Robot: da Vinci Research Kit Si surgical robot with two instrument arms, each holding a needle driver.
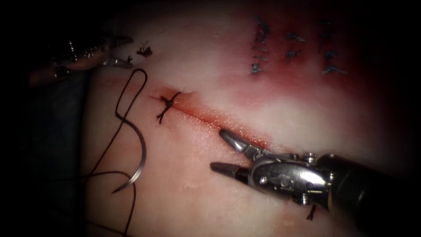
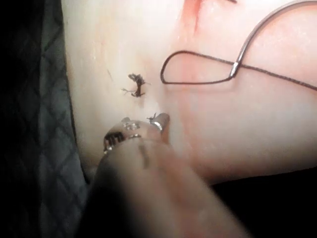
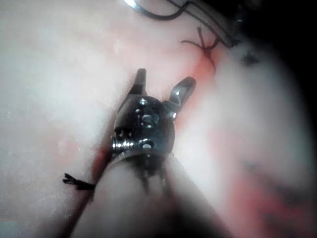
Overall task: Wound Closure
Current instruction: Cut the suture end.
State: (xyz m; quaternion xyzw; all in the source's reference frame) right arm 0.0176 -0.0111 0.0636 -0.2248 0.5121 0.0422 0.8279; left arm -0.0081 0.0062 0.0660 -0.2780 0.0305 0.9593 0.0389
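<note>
Curved needle [image 1: 139, 164] loose on tissue [image 1: 193, 193], left of cut [image 1: 210, 118], threaded.

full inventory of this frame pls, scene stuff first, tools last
tissue: 1, pale pink, under everything
cut: 1, red, running diagonally across the tissue
knotted stitch: 1, dark, across the cut's left end
needle: 1, curved, silver, lying free on the tissue left of the cut, held by neither tool
thread: 1 strand, dark, looped on the tissue left of the cut, running from the needle
cut ends of thread: 3, dark, two near the left tool, one by the right tool's shaft
older stitches: several, bluish, on reddened tissue at upper right
left tool: 1, metal, upper left, jaws open, holds nothing
right tool: 1, metal, lower right by the cut, jaws open, holds nothing
</note>
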